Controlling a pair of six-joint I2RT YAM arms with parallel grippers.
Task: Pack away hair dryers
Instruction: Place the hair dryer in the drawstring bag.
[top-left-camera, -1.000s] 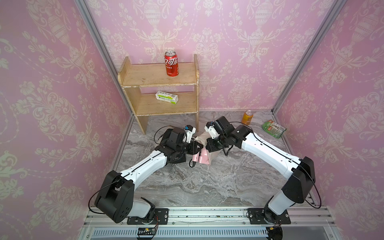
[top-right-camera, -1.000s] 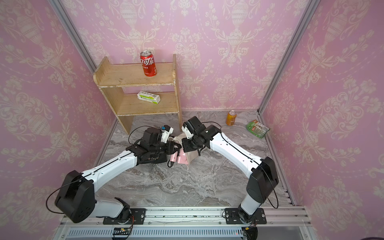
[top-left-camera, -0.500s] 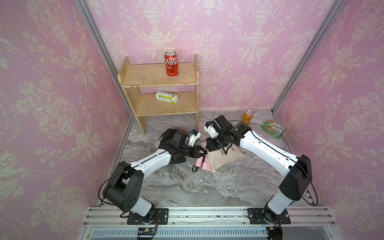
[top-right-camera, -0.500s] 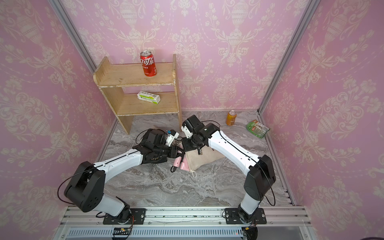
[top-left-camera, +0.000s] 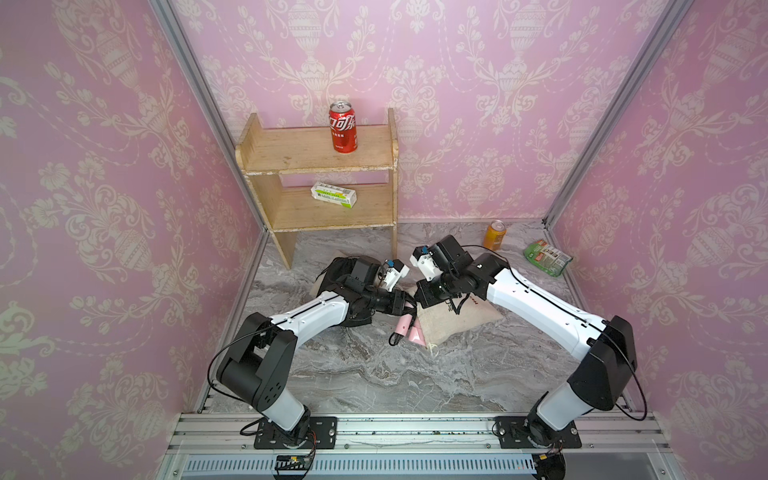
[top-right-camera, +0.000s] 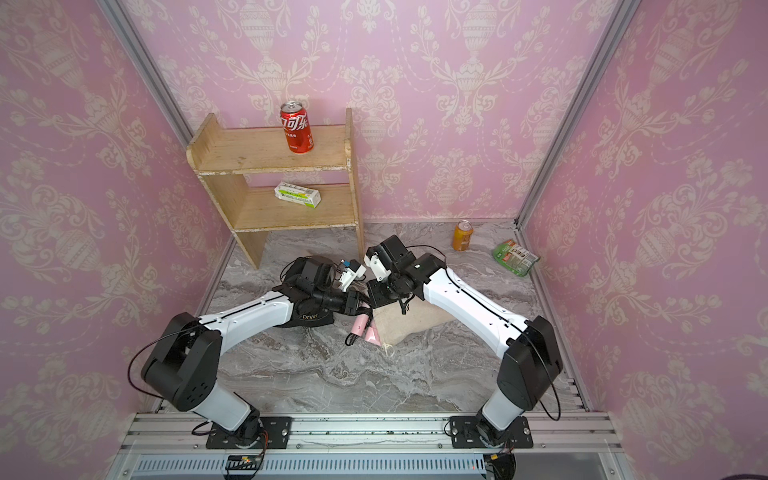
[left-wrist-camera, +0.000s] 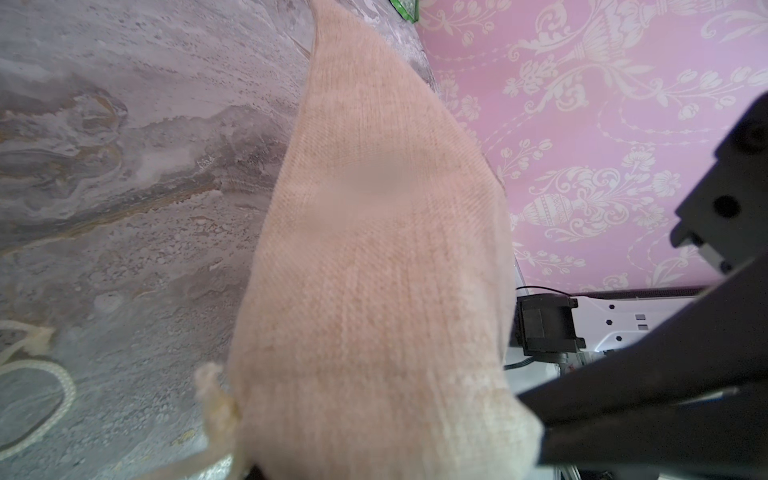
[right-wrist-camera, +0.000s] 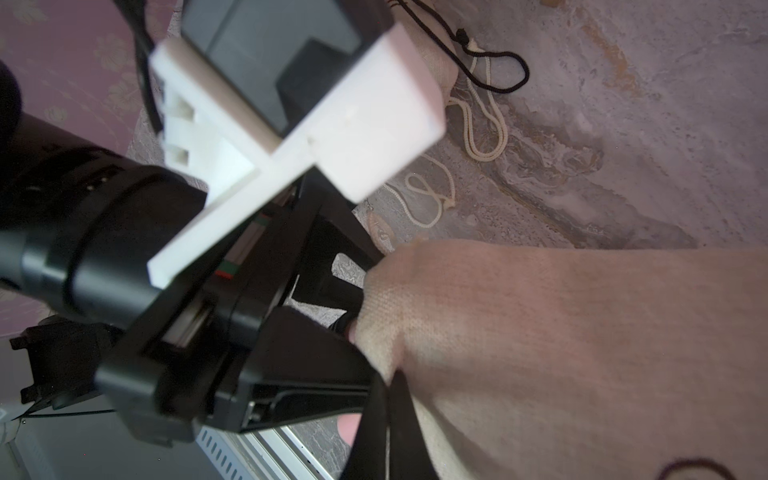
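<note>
In both top views we see the pale pink plastic hair dryer (top-left-camera: 404, 328) tilted over the grey marbled tabletop (top-left-camera: 374, 374). Its handle sticks out at the open mouth of the beige woven drawstring pouch (top-left-camera: 455, 318), with the left gripper (top-left-camera: 409, 306) right above it and the right gripper (top-left-camera: 419, 297) just beside, at the pouch's rim. Neither top view lets us read the jaws, but the wrist views do. From the right wrist we see the left gripper (right-wrist-camera: 365, 328) with its jaws partway apart and pink plastic clamped between them where the pouch (right-wrist-camera: 582, 353) begins; a cream cord (right-wrist-camera: 482, 124) lies looped on the marble. From the left wrist we see only the pouch's cloth (left-wrist-camera: 374, 291), raised at its edge, and the right gripper (left-wrist-camera: 536, 419) pinched together on that edge; the dryer is hidden there. How far the dryer sits inside the pouch we cannot tell. A black fabric pouch (top-right-camera: 311, 318) lettered "Dryer" lies under the left arm, and we cannot tell whether it holds anything. The pale wooden two-tier shelf (top-left-camera: 291, 153) carries an upright red drink can (top-left-camera: 343, 128) on top and a flat green-and-white box (top-left-camera: 333, 195) below. An orange can (top-left-camera: 494, 235) and a green packet (top-left-camera: 546, 257) sit near the back wall.
</note>
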